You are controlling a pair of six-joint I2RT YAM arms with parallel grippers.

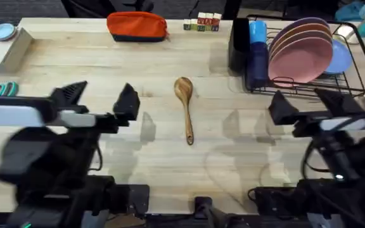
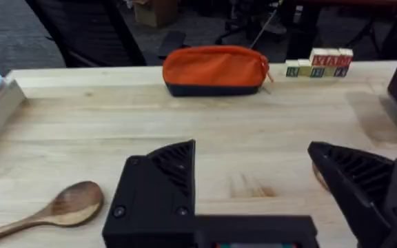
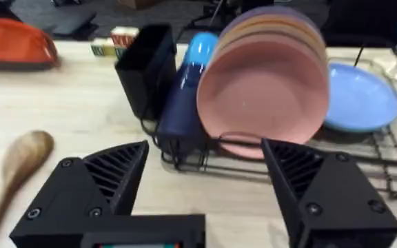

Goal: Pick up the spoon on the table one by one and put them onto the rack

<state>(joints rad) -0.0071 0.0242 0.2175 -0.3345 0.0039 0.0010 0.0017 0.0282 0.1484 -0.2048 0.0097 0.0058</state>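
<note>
One wooden spoon (image 1: 185, 109) lies mid-table, bowl away from me, handle toward the front edge; it also shows in the right wrist view (image 3: 21, 164). A second spoon (image 2: 59, 209) lies on the table (image 1: 170, 158) close beside my left gripper's fingers. My left gripper (image 1: 100, 100) (image 2: 252, 155) hovers left of the middle spoon, open and empty. My right gripper (image 1: 306, 101) (image 3: 205, 148) hovers in front of the rack (image 1: 353, 77) (image 3: 386, 165), open and empty. The rack holds pink plates (image 1: 304, 57), blue cups (image 1: 257, 54) and a black utensil holder (image 1: 236, 43) (image 3: 147, 65).
An orange pouch (image 1: 137, 26) (image 2: 216, 69) and lettered blocks (image 1: 201, 24) sit at the table's far edge. A white box (image 1: 5, 50) stands at the far left, with teal-handled scissors (image 1: 5, 88) in front of it.
</note>
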